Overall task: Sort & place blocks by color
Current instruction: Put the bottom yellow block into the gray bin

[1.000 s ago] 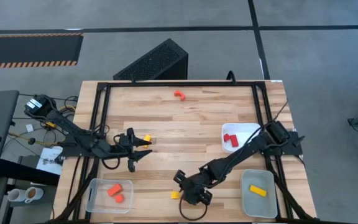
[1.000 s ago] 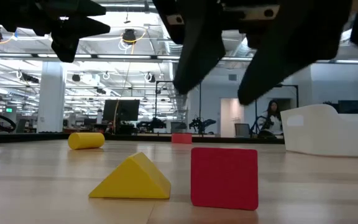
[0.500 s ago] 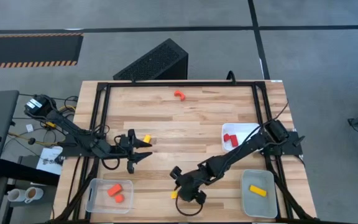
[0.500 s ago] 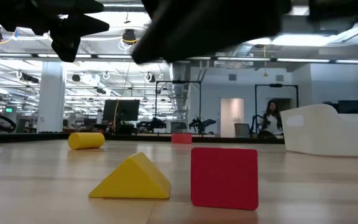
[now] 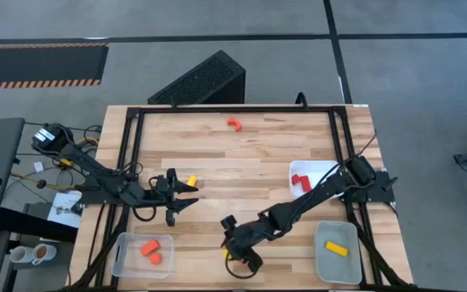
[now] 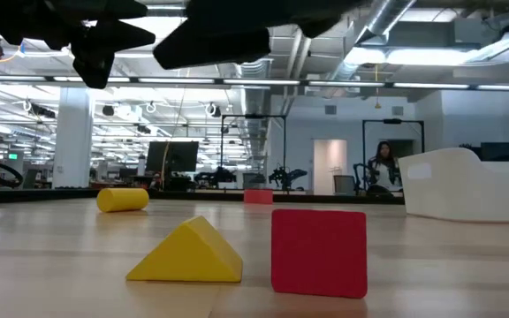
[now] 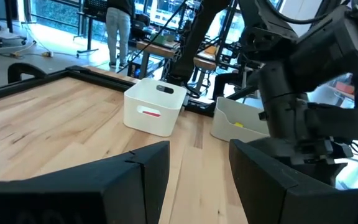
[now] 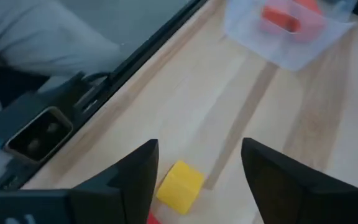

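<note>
A yellow wedge (image 6: 188, 253) and a red cube (image 6: 319, 251) sit side by side on the table near its near edge. My right gripper (image 5: 237, 258) hovers above them, open and touching nothing. In the right wrist view the yellow wedge (image 8: 180, 183) lies between the fingers, with a sliver of the red cube (image 8: 154, 219) beside it. My left gripper (image 5: 186, 197) is open and waits next to a yellow cylinder (image 5: 191, 180). An orange arch (image 5: 233, 123) lies near the far edge.
A clear tray (image 5: 143, 254) at the near left holds orange blocks. A white tray (image 5: 314, 180) on the right holds red blocks, and a grey tray (image 5: 336, 251) at the near right holds a yellow bar. A black frame (image 5: 128, 162) borders the table.
My right gripper has moved a little toward the table's left edge, over the yellow wedge. In the low view its fingers have swung up, away from the blocks. The blocks have stayed where they were.
</note>
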You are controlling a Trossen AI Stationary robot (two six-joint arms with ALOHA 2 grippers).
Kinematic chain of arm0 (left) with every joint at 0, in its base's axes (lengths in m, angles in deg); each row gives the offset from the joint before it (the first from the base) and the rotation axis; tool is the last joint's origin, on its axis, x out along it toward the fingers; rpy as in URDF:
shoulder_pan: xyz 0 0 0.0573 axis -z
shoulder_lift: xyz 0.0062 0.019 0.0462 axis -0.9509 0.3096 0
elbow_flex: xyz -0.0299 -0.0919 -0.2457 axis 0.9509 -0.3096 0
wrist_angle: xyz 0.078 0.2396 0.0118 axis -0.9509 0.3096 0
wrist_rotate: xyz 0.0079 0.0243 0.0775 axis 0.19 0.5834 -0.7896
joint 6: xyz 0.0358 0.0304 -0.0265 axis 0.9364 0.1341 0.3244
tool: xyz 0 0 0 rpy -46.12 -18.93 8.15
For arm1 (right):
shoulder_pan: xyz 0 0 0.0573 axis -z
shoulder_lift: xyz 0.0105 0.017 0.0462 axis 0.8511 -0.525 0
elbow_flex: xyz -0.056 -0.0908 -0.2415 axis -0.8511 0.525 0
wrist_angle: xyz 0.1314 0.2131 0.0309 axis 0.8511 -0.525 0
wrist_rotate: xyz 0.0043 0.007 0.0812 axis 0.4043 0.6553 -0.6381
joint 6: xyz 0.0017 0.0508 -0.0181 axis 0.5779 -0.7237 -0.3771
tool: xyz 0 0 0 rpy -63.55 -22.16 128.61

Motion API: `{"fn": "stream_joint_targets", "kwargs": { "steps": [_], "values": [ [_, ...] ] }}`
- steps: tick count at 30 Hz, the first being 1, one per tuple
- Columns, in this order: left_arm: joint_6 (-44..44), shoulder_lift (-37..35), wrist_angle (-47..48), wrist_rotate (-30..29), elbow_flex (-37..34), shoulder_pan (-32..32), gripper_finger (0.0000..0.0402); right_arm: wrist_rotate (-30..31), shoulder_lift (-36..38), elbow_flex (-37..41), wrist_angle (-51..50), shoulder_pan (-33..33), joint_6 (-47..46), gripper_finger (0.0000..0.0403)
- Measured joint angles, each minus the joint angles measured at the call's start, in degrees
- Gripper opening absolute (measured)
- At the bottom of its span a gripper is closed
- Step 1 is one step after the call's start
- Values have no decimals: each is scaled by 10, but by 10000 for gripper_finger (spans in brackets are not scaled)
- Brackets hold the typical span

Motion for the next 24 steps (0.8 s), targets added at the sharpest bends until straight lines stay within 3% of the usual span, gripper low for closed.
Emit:
{"fn": "stream_joint_targets", "kwargs": {
  "steps": [10, 24],
  "values": [
    [-8, 0, 7, 1, 0, 0, 153, 3, -63, -3, 56, -4, -93, 256],
    [-11, 3, 12, -2, 1, 0, 153, 5, -85, -1, 14, -17, -112, 256]
  ]
}}
